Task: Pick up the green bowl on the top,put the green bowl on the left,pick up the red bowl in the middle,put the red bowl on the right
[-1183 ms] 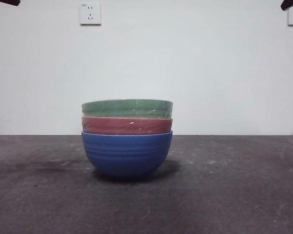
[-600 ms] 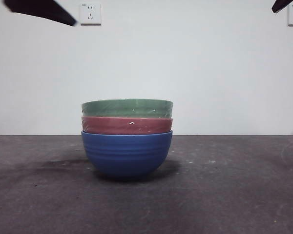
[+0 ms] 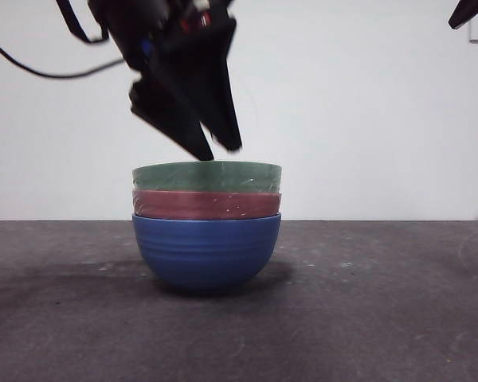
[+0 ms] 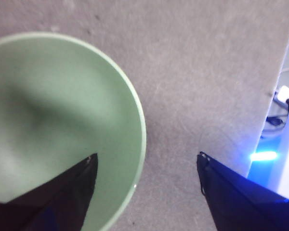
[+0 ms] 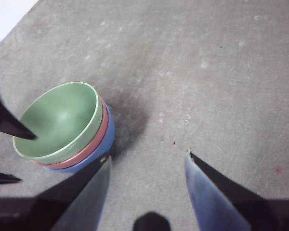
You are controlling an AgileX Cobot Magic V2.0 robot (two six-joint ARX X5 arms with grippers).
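Currently my left tool (image 3: 219, 151) hangs just above the stack, jaws spread wide; in the left wrist view one jaw sits over the inside of the green bowl (image 4: 58, 125) and the other over bare table (image 4: 202, 72) outside the rim, so the wall falls between them. That straddle looks set up for a rim pinch, which makes sense: the bowls are nested tight and only the rim band is exposed. Nothing is gripped, and from the front the tips look apart from the rim, though only just. The green bowl is on top of the stack, mid-table, seated in the red bowl (image 3: 207, 205), which sits in the blue bowl (image 3: 207, 251). I judge this as the first step, approach done, descent and close still to come. Risk: the red bowl may lift with the green if they stick. My right tool (image 5: 147, 159) waits high off to the right side, jaws released and empty, looking down at the stack from a distance; its turn comes with the red bowl.
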